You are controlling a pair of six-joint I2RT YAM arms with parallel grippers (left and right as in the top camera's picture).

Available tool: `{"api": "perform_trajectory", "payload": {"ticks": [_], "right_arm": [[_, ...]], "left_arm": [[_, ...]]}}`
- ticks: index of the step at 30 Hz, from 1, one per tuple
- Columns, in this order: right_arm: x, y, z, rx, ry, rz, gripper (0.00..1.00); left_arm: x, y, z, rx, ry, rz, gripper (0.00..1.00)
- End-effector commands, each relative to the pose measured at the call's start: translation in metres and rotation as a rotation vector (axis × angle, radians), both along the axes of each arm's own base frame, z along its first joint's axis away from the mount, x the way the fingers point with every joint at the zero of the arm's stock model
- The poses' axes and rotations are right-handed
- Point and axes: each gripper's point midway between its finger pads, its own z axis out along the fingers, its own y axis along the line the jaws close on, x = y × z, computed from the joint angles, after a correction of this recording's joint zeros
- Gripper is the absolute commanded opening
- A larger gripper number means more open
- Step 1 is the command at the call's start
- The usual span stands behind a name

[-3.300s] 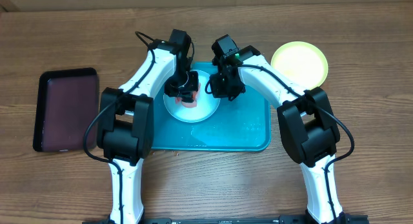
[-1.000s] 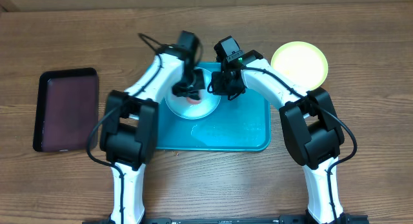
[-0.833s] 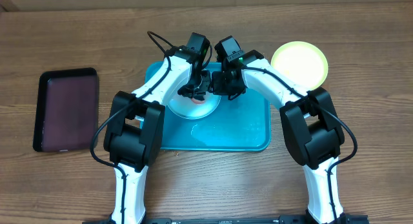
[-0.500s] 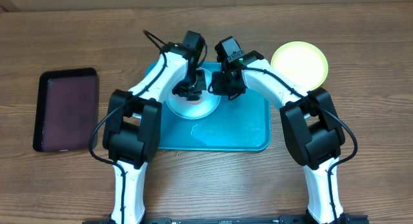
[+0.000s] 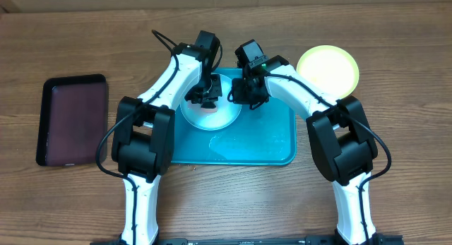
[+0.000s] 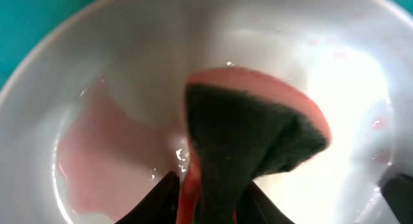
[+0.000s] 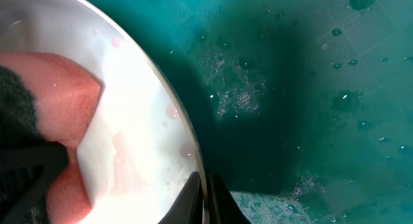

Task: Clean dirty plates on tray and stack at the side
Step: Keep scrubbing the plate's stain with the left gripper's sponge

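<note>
A white plate (image 5: pixel 212 114) with wet pink smears lies on the turquoise tray (image 5: pixel 261 142), toward its back left. My left gripper (image 5: pixel 207 95) hangs over the plate, shut on a pink sponge (image 6: pixel 251 133) with a dark green scouring face. The sponge's end presses onto the plate (image 6: pixel 122 88). My right gripper (image 5: pixel 242 94) is shut on the white plate's right rim (image 7: pixel 187 130), one finger inside and one outside. The right wrist view also shows the sponge (image 7: pixel 61 95) and the wet tray floor (image 7: pixel 290 88). A lime green plate (image 5: pixel 328 68) rests on the table, right of the tray.
A dark maroon tray (image 5: pixel 72 120) lies on the wooden table at the far left. Water films the turquoise tray's floor in front of the white plate (image 5: pixel 233 142). Both arms cross over the tray's back half.
The left gripper swept the sponge right across the white plate, then back toward the left. The right gripper has stayed pinched on the rim.
</note>
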Motion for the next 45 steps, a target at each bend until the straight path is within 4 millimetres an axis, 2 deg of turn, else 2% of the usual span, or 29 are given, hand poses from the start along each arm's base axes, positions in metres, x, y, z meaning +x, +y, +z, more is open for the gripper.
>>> {"api": "perform_trajectory", "payload": {"ticks": [1,6,11,17,22,28,30,31,35,39,41,45], "right_arm": [[-0.011,-0.008,-0.024,-0.056,0.037,-0.003,0.04],[-0.011,-0.009,-0.024,-0.056,0.037,-0.003,0.04],[-0.011,-0.008,-0.024,-0.056,0.036,0.001,0.04],[-0.011,-0.008,-0.024,-0.056,0.036,0.001,0.04],[-0.011,-0.009,-0.024,-0.056,0.036,0.000,0.04],[-0.011,-0.009,-0.024,-0.056,0.036,0.000,0.04],[-0.011,-0.008,-0.024,-0.056,0.036,0.001,0.04],[-0.011,-0.009,-0.024,-0.056,0.036,0.000,0.04],[-0.011,-0.009,-0.024,-0.057,0.037,0.001,0.04],[-0.010,-0.008,-0.024,-0.056,0.034,0.001,0.04],[-0.010,-0.008,-0.024,-0.054,0.031,0.001,0.04],[-0.009,-0.008,-0.024,-0.053,0.029,0.001,0.04]], "left_arm": [[0.021,0.001,0.012,0.001,-0.058,-0.025,0.30],[0.029,-0.003,0.026,-0.010,-0.080,-0.039,0.30],[0.019,0.001,0.019,0.002,-0.042,-0.040,0.26],[0.011,0.003,0.012,0.011,-0.013,-0.040,0.27],[0.002,0.005,0.003,0.017,0.018,-0.038,0.20],[0.006,0.005,0.003,0.014,-0.002,-0.037,0.04],[0.006,0.005,0.003,0.014,-0.001,-0.037,0.04],[0.006,0.006,0.003,0.023,-0.002,-0.036,0.04],[0.014,0.044,0.006,0.165,-0.030,0.029,0.04],[0.025,0.057,0.021,0.186,-0.055,0.056,0.04],[0.031,0.052,0.027,0.162,-0.076,0.057,0.04],[0.034,0.024,0.028,0.033,-0.077,0.025,0.04]]}}
